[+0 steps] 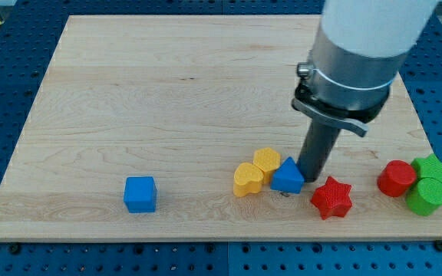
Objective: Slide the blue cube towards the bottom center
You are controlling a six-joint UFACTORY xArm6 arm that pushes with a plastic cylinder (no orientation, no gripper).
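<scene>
The blue cube sits near the view's bottom edge of the wooden board, left of centre. My tip is far to its right, at the right side of a blue triangular block. A yellow heart-shaped block and a yellow hexagonal block lie just left of the blue triangular block. A red star block lies just right of and below my tip.
A red cylinder block, a green star block and a green cylinder block cluster at the board's right edge. The arm's large white and grey body hangs over the board's upper right.
</scene>
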